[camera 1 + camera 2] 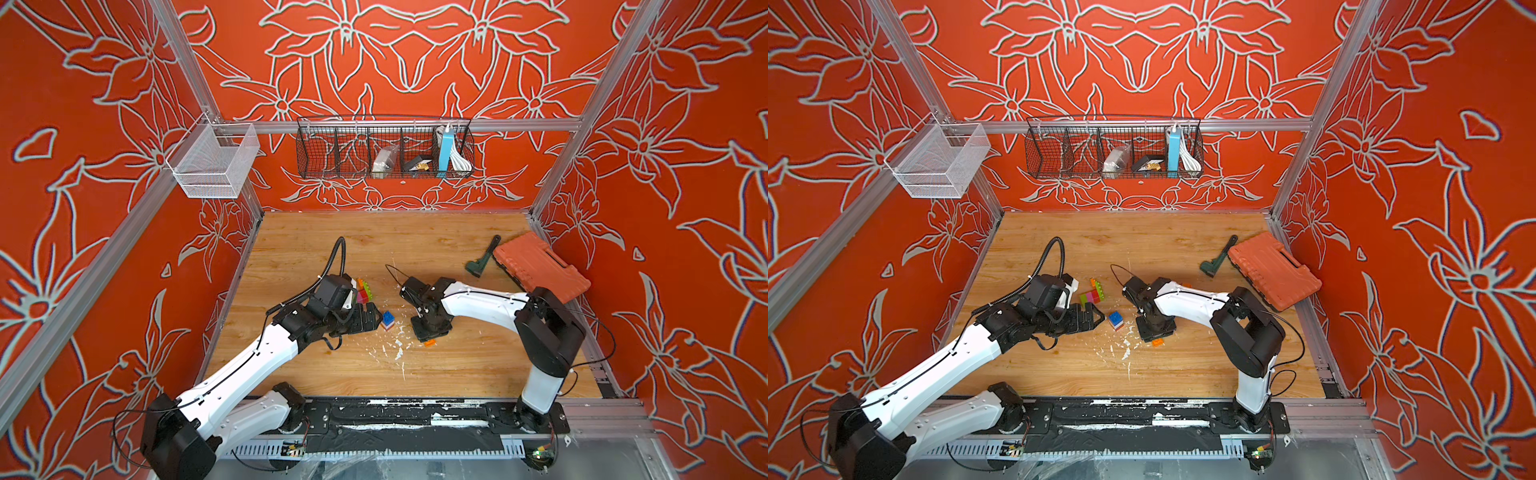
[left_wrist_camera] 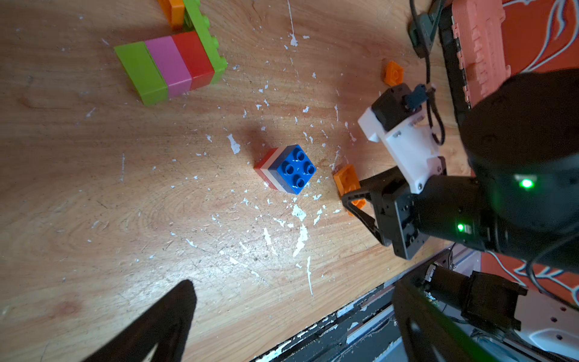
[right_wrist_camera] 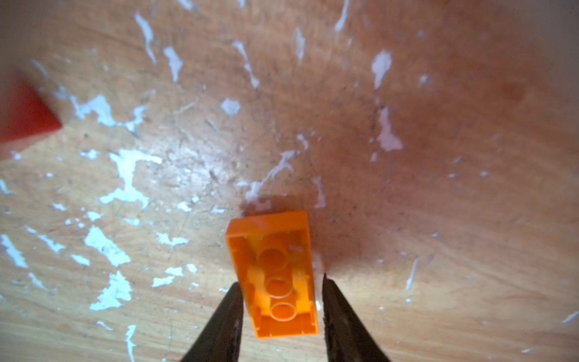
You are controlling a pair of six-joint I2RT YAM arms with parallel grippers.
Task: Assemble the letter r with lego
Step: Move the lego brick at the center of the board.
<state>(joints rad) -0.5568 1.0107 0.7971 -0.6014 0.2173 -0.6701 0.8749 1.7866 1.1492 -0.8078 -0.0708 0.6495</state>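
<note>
No readable text, labels, brands or numbers on my feeds. Blue box (image 1: 445, 149) in the wire basket (image 1: 332, 166) on the back wall is too small to show any print. Studs on the blue brick (image 2: 296, 169) near mid-bench are too blurred in the left wrist view for me to make out a logo.

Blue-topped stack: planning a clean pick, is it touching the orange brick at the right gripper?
Apart. Left wrist view shows bare table between the blue-topped stack and the orange brick.
</note>
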